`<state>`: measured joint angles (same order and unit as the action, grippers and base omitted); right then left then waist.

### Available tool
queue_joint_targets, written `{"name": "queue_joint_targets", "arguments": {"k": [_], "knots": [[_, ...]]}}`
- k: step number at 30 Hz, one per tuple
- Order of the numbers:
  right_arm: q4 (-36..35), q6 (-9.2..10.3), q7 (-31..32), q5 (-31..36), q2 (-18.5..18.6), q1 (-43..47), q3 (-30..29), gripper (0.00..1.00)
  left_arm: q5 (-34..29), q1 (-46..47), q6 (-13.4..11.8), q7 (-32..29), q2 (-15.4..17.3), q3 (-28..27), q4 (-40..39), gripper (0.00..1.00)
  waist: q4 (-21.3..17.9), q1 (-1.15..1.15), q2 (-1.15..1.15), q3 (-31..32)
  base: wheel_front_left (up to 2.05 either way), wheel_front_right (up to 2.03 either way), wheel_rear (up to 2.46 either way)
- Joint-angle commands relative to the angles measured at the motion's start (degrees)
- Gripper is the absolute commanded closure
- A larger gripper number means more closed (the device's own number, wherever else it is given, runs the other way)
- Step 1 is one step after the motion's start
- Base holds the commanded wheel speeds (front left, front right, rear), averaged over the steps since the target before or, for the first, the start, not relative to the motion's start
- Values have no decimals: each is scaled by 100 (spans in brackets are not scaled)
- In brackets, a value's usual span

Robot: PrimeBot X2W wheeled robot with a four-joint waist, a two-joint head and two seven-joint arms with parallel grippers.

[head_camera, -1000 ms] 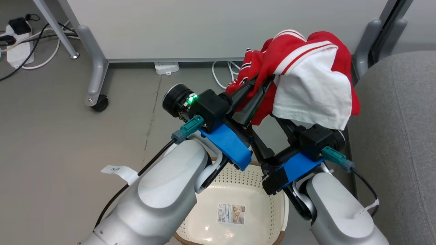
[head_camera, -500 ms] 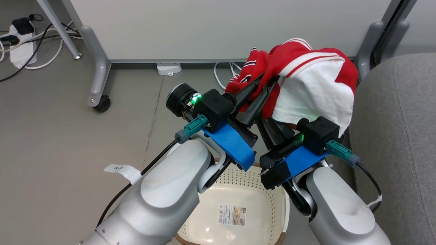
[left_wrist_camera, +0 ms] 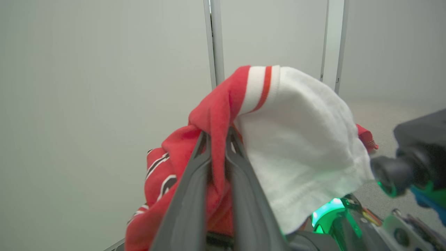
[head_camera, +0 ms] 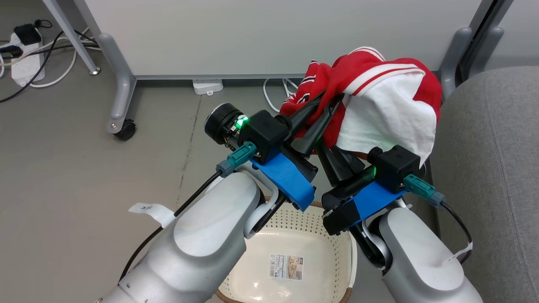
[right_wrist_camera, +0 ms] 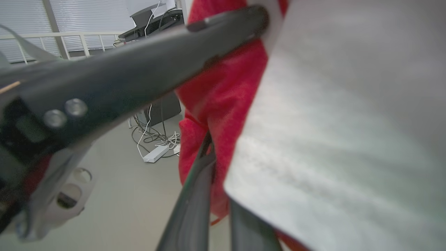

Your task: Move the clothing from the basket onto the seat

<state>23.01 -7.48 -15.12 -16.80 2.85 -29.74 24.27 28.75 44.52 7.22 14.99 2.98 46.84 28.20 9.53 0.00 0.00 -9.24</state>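
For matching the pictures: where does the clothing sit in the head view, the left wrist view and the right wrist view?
Head view: clothing at upper right, bunched in the air.
Left wrist view: centre, red fold pinched, white panel to its right.
Right wrist view: top centre and right.
Shared landmark: the left gripper, shut on the clothing.
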Motion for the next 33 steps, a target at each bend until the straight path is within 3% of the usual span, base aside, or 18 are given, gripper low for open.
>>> {"name": "queue_joint_targets", "arguments": {"k": [1,10,11,12,13,33], "knots": [[-3,-3,-5,15,6,38,6,100,-18,26,40,29,-8,-37,14,100,0,0,0,-4,0,0,0],[19,-3,-4,21,6,15,32,100,-22,20,39,29,-9,-19,63,100,-31,0,0,6,0,0,0],[21,-3,-4,21,6,18,33,100,-19,13,29,29,-7,-36,80,93,-32,0,0,8,0,0,0],[23,-3,-4,21,5,21,35,100,-24,13,26,28,-6,-52,95,36,-34,0,0,11,0,0,0],[24,-3,-4,23,6,24,36,100,-42,21,26,29,-7,-75,100,0,-34,0,0,12,0,0,0],[-36,-3,-4,140,6,307,-160,100,-336,-244,24,28,25,-426,-99,0,-173,0,0,-25,0,0,0]]}}
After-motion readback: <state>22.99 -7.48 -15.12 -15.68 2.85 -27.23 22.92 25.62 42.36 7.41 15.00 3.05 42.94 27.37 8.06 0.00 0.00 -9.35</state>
